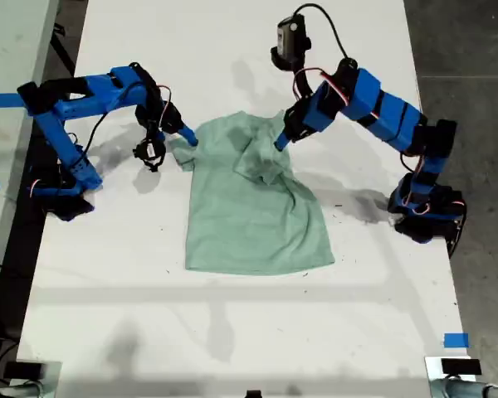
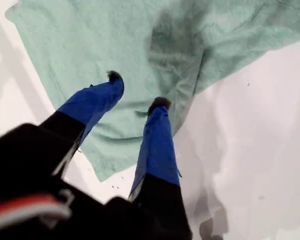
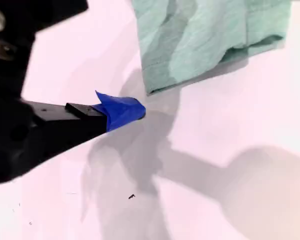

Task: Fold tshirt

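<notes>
The pale mint-green tshirt (image 1: pixel 249 215) lies on the white table (image 1: pixel 232 332), hem toward the exterior view's bottom, with its upper right part bunched and folded over. My first gripper (image 1: pixel 280 143) is on the arm from the exterior view's right. It hangs open over that bunched cloth (image 2: pixel 90 40), both blue fingers (image 2: pixel 157 140) apart with nothing pinched between them (image 2: pixel 137 90). My second gripper (image 1: pixel 170 145), on the arm from the exterior view's left, is open. One blue fingertip (image 3: pixel 125 111) sits just off the sleeve hem (image 3: pixel 200 35), above bare table.
A small black camera unit (image 1: pixel 290 41) with a cable is mounted on the arm from the exterior view's right. Blue tape (image 1: pixel 455 340) marks the table's corner at the exterior view's lower right. Dark floor (image 1: pixel 473 50) lies past the table's right edge there, and a second white surface (image 1: pixel 8 50) past its left.
</notes>
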Controlling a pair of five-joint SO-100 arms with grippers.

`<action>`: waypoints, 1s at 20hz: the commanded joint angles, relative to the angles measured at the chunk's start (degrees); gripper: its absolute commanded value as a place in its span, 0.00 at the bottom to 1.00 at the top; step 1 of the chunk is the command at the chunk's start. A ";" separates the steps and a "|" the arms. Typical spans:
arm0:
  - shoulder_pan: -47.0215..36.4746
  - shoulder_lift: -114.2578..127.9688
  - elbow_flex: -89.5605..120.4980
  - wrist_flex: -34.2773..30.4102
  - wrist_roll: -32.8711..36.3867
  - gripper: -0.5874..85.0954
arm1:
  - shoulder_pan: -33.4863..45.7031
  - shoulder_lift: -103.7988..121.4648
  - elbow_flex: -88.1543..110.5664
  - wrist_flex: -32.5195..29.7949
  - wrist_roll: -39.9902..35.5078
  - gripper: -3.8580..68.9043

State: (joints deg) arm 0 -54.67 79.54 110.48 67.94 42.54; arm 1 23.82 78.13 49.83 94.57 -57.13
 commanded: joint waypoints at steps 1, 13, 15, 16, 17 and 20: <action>0.79 -1.76 -3.69 -0.53 0.35 0.40 | -0.97 6.33 -0.26 0.18 -0.18 0.25; 4.13 -10.63 -10.20 1.76 1.14 0.01 | -0.70 10.28 4.92 -0.88 0.35 0.23; 2.55 -9.05 -9.23 1.58 1.41 0.01 | -0.70 10.72 5.45 -0.88 0.35 0.23; 1.23 -7.73 -8.00 1.49 1.41 0.01 | -0.70 10.99 5.80 -0.88 0.44 0.23; -0.35 -6.06 -6.50 1.41 1.41 0.01 | -0.62 11.34 6.33 -0.88 0.53 0.23; -5.45 4.83 0.62 0.18 1.67 0.01 | -0.44 12.30 7.91 -0.97 0.70 0.23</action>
State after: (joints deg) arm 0 -56.43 75.76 108.63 68.03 43.68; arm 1 23.82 84.55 58.01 94.57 -56.95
